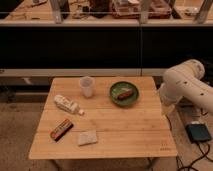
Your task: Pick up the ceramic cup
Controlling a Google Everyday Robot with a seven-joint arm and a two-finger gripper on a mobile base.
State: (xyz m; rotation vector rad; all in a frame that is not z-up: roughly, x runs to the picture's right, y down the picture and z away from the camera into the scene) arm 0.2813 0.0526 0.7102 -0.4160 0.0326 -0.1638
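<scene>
Standing upright, the ceramic cup (87, 86) lies beyond the green plate (113, 96) from the tool (166, 106) at the desk's (125, 127) right edge — whether open, I cannot tell.

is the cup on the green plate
No, the cup stands on the table beside the green plate; the gripper is by the table's right edge.

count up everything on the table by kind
cups: 1, the ceramic cup
plates: 1, the green plate
food on the plate: 1, a brown snack
bottles: 1, the white bottle, lying down
flat packs: 2, the dark bar and the pale packet
total: 6
The hand hangs by the table's right edge, apart from the cup.
</scene>
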